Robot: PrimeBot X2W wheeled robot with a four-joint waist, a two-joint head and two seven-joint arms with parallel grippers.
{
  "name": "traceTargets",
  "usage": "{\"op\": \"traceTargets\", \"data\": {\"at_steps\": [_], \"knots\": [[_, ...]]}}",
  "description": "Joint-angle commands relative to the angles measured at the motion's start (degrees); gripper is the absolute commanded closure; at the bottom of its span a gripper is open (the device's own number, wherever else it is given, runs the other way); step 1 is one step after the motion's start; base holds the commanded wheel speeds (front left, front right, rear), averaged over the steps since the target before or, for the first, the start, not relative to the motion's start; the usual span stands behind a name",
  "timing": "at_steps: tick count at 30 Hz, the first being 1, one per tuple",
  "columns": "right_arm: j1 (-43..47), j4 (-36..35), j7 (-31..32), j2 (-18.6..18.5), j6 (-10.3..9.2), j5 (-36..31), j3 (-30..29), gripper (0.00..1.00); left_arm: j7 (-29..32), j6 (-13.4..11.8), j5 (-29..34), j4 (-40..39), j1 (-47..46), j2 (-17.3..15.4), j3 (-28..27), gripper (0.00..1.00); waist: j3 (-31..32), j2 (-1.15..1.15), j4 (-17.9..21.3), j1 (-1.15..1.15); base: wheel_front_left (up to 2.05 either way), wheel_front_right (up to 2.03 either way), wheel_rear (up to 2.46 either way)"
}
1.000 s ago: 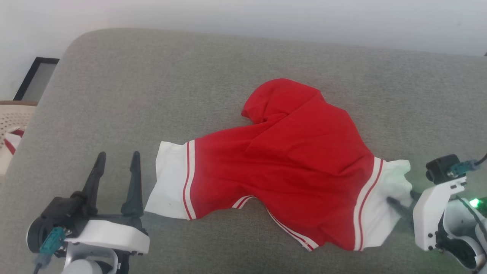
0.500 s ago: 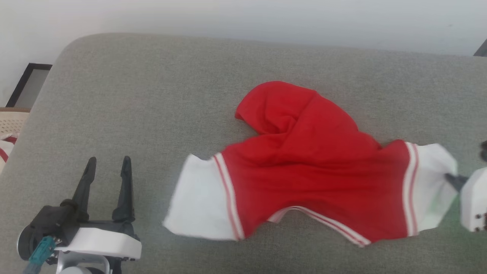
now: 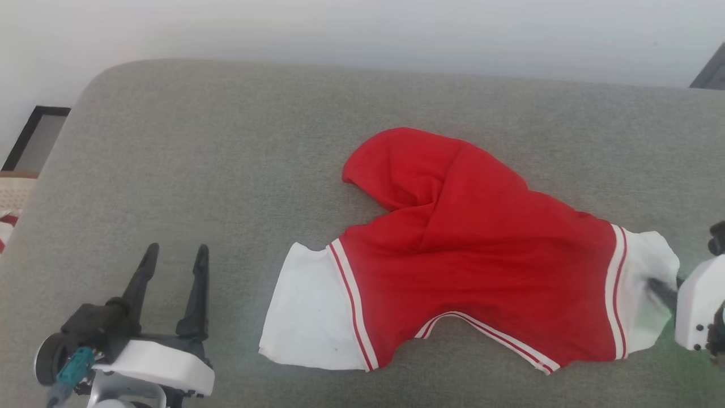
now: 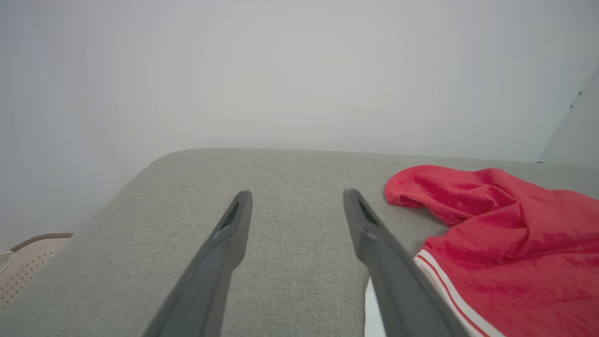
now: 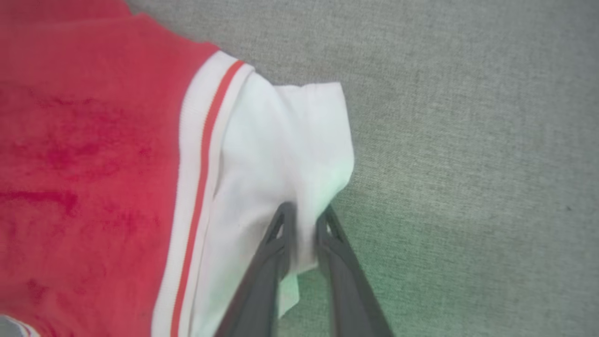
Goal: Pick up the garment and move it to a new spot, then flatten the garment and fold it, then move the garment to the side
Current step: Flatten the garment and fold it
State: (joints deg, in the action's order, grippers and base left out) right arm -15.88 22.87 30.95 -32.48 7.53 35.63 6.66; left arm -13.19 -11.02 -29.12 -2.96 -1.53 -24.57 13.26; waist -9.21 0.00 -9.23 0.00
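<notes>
The garment (image 3: pixel 476 255) is bright red with white cuff panels and thin red-and-white stripes, lying spread on the grey cushion (image 3: pixel 226 158). My right gripper (image 3: pixel 651 286) at the right edge of the head view is shut on the garment's right white cuff. In the right wrist view the two dark fingers (image 5: pixel 276 243) pinch a fold of that white cuff (image 5: pixel 281 154) between them. My left gripper (image 3: pixel 175 255) stands open at the lower left, apart from the left white cuff (image 3: pixel 308 317). In the left wrist view the garment (image 4: pixel 505 234) lies right of the open left gripper (image 4: pixel 295 199).
The grey cushion's rounded far-left corner (image 3: pixel 107 73) meets a pale wall (image 3: pixel 362 28). A dark-framed panel (image 3: pixel 34 136) and a beige perforated object (image 3: pixel 17 192) lie off the cushion's left side. Bare cushion stretches left of and behind the garment.
The right gripper closed on the right white cuff and pulled the garment to the right; the left cuff slid away from the left gripper. The camera view also shifted.
</notes>
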Motion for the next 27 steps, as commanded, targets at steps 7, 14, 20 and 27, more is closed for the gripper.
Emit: {"op": "traceTargets", "data": {"at_steps": [7, 14, 20, 27], "knots": [[-3.06, -0.74, -3.34, -0.27, -0.08, 1.41, 1.59, 0.0, 6.1, 0.93, -1.36, -1.07, -1.09, -2.56, 0.85, 0.0, 1.36, 0.0, 2.87, 0.0, 0.0, 0.0, 0.0], [-4.23, -5.3, -13.66, -0.32, -0.05, -0.9, -0.51, 0.0, 15.26, 2.03, -4.68, -2.07, -1.32, -5.27, 1.81, 0.0, 1.89, 0.0, 6.52, 0.0, 0.0, 0.0, 0.0], [-4.2, -8.39, -23.88, 2.04, -0.05, -4.43, -3.98, 0.0, 24.77, 1.32, -8.69, -1.34, -0.54, -6.21, 2.78, 0.0, 1.57, 0.0, 9.2, 0.0, 0.0, 0.0, 0.0], [-1.77, -10.52, -32.47, 5.78, -0.05, -8.42, -8.09, 0.0, 40.3, -2.05, -12.37, 0.43, -0.79, -8.11, 4.94, 0.0, 0.37, 0.0, 12.3, 0.0, 0.0, 0.0, 0.0]]}}
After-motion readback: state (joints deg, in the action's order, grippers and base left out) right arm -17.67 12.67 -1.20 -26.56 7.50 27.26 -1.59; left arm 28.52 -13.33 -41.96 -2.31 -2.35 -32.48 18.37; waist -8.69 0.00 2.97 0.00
